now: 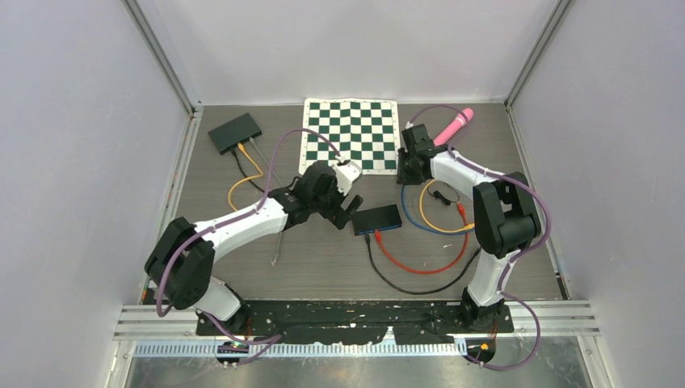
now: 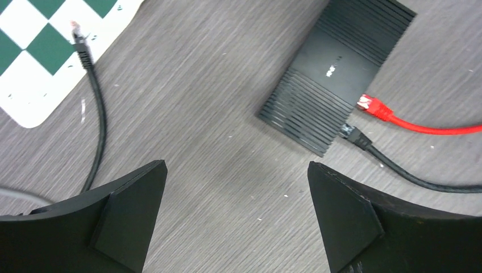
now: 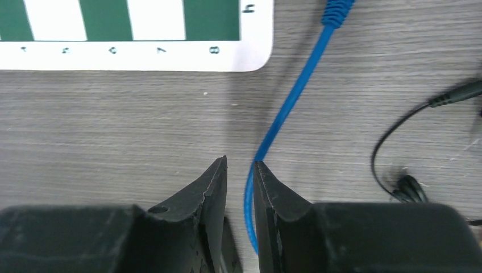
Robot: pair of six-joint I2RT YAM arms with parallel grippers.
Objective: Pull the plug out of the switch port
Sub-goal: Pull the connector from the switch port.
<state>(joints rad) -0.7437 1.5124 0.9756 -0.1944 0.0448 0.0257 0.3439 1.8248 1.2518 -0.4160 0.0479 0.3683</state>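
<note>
the left gripper [image 2: 236, 199] is positioned low over the table [image 2: 216, 114] with its jaws wide apart and nothing between them. the switch [image 2: 335, 74], a flat black ribbed box, lies ahead of the jaws and toward the right finger, well clear of both fingertips. two connectors are seated in the edge of the switch that faces the right finger: the red plug [image 2: 372, 107], farther from the jaws, and the black plug [image 2: 356, 135] just beside it, nearer the jaws. the red cable [image 2: 437, 128] and the black cable [image 2: 420, 181] run from these plugs outward past the right finger. ahead of the left finger, a loose black lead [image 2: 101, 119] runs forward, and its free connector [image 2: 81, 45] rests on the corner of the chessboard mat [image 2: 23, 74]. the right gripper [image 3: 240, 170] is well apart from the switch, with its jaws almost together and only a narrow slit between them. the blue cable [image 3: 290, 102] lies in this slit against the right finger and extends forward to its unplugged blue connector [image 3: 336, 10], ahead of the jaws and slightly right. it cannot be determined whether the fingers touch this cable. the mat edge lies ahead of the left finger. a thin black wire [image 3: 461, 91] lies outboard of the right finger.
</note>
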